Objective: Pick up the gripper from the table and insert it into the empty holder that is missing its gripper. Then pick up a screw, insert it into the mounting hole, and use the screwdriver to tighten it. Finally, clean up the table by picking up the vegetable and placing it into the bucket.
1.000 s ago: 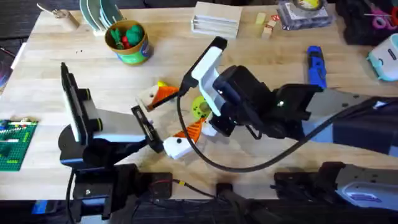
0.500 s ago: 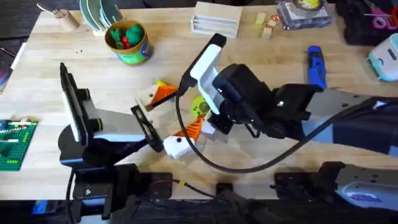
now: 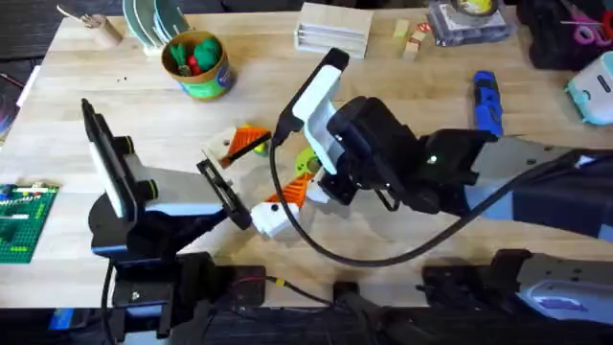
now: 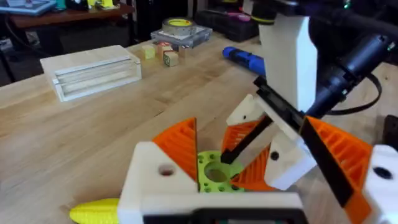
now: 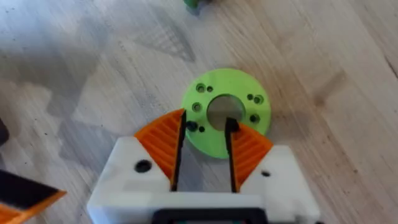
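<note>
Orange-padded fingers of the right gripper stand slightly parted over the lime-green disc, nothing between them — the disc's edge lies just under one tip, its centre hole under the other. Left gripper fingers are spread apart beside the same disc, with the vegetable lying just beside them and the screwdriver well apart from both grippers

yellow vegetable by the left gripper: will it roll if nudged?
Probably. The vegetable looks rounded and oblong, lying on its side on the bare table, so a sideways nudge likely rolls it. Its bumpy, rounded surface may slip in a pinch.
</note>
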`<control>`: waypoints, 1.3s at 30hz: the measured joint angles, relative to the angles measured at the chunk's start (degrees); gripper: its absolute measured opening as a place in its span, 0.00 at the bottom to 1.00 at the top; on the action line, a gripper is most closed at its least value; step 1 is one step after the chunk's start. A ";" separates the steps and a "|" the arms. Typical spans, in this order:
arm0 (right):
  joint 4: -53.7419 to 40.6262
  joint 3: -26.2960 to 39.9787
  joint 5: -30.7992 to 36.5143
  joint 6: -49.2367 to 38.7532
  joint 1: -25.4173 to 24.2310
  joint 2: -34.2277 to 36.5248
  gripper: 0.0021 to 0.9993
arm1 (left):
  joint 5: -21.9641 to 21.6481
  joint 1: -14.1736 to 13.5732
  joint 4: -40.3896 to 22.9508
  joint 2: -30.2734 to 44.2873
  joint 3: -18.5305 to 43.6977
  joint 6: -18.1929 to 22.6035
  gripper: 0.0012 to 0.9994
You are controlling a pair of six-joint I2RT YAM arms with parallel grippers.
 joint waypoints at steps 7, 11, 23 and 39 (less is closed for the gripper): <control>-0.04 0.00 0.00 0.02 0.00 0.02 0.48 | -0.71 0.00 0.07 0.00 0.00 0.00 0.99; 0.07 0.00 0.00 0.02 0.00 0.79 0.47 | -0.84 0.00 0.07 0.00 0.00 0.00 0.99; 2.60 0.04 0.84 -1.56 1.44 3.49 0.32 | -0.84 0.00 0.07 0.02 0.00 0.00 0.99; -3.42 1.57 6.55 -6.46 -0.77 3.49 0.36 | -0.84 0.00 0.07 0.01 0.00 0.00 0.99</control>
